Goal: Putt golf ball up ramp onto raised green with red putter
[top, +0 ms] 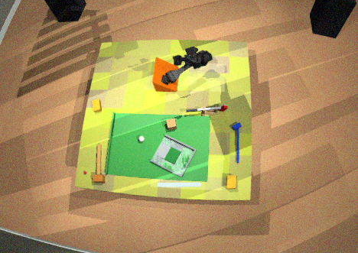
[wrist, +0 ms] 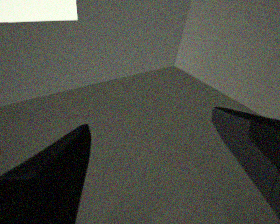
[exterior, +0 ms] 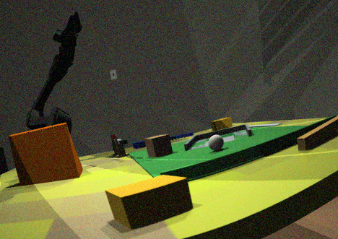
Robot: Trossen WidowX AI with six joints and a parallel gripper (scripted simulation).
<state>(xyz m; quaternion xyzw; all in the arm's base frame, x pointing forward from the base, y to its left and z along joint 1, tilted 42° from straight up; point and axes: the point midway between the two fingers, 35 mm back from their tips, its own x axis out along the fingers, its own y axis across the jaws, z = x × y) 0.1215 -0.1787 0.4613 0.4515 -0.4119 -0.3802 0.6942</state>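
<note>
My gripper point(exterior: 76, 16) point(wrist: 152, 122) is open and empty, raised high and pointing up, far from the putter. The red putter has a red head point(top: 224, 108) point(exterior: 113, 137) and a pale shaft point(top: 208, 108) with a dark grip end; it lies beyond the mat's edge, over a small brown support. The white golf ball point(top: 141, 138) point(exterior: 216, 143) rests on the green mat point(top: 126, 157) point(exterior: 180, 162). The grey ramp frame point(top: 160, 151) stands turned on the mat, around the small green square point(top: 173, 155). Its rails hide much of it in the exterior view.
An orange wedge point(top: 161, 84) point(exterior: 45, 158) is beside the arm. A brown block point(top: 170, 124) point(exterior: 159, 146) stands on the mat. A blue putter point(top: 238, 146), a wooden mallet point(top: 99, 160), yellow blocks point(top: 96, 105) point(top: 231, 182) and a white strip point(top: 179, 184) lie around it.
</note>
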